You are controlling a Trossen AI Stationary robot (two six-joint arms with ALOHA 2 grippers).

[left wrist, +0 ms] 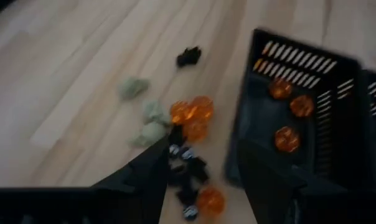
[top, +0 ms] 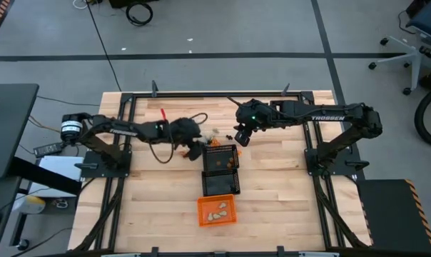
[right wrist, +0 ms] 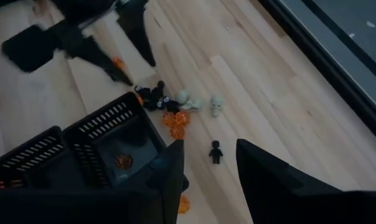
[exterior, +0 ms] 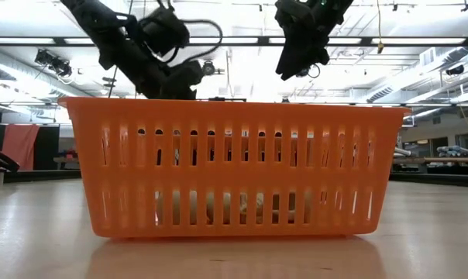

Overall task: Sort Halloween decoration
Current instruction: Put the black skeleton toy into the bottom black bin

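Note:
The Halloween decoration is a small pile of tiny trinkets (top: 214, 137) on the wooden table at the far end of the first black mesh basket (top: 221, 158). The left wrist view shows orange trinkets (left wrist: 191, 112), cream ones (left wrist: 147, 124) and black ones (left wrist: 188, 174). Three orange trinkets (left wrist: 287, 112) lie inside that basket. My left gripper (left wrist: 203, 186) is open and hovers over the pile's black and orange pieces. My right gripper (right wrist: 206, 180) is open above a lone black figure (right wrist: 216, 151) and near a cream skull (right wrist: 217, 106).
A second black mesh basket (top: 219, 183) sits in front of the first, toward the near edge. Nearer still is an orange basket (top: 217, 210) holding cream pieces, which fills the low view (exterior: 234, 167). Black frame rails (top: 130, 107) run along the table's sides. Bare wood lies to the left and right.

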